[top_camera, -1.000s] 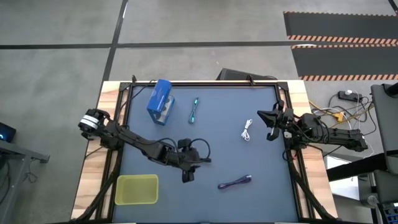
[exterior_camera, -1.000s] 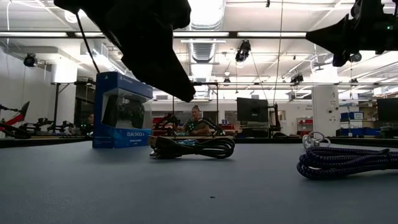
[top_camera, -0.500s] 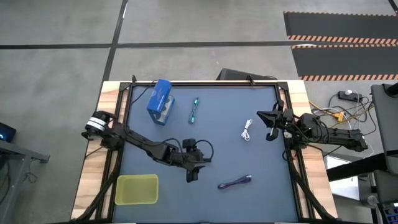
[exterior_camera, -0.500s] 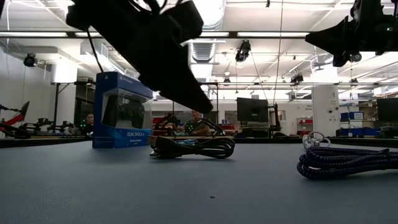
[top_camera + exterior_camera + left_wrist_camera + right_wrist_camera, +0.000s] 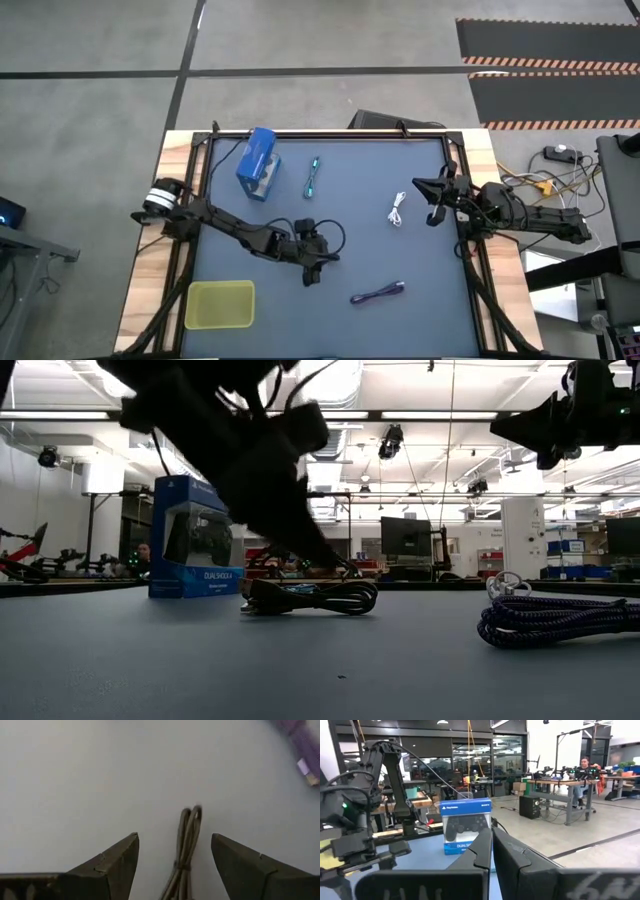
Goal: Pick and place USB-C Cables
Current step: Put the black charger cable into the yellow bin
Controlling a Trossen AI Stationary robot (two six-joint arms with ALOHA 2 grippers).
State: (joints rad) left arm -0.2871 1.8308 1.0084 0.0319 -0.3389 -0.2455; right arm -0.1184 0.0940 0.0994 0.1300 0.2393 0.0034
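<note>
The left gripper [image 5: 311,277] hangs low over the middle of the dark blue table [image 5: 420,260], its two fingers [image 5: 107,865] spread wide apart, and the black cable [image 5: 184,850] lies directly between them on the mat, its looped end pointing away from the wrist. From table height the same cable [image 5: 312,597] shows as a dark flat coil resting on the surface just under that arm's tip, not lifted. The purple cable [image 5: 377,293] lies a little beyond the left gripper, toward the near edge and the right side of the table; in the left wrist camera only its end [image 5: 302,745] peeks in past the right-hand finger, well clear of it. The white cable [image 5: 397,210] lies close in front of the right gripper [image 5: 430,200], which waits by the table's right edge with its fingers [image 5: 485,847] pressed together and holding nothing. The teal cable [image 5: 313,178] sits far behind the left gripper toward the back of the table, just beside the blue box [image 5: 257,163]. A yellow tray [image 5: 220,304] rests off to the left gripper's side, near the front left corner. A person [image 5: 583,770] sits at a bench in the room behind.
</note>
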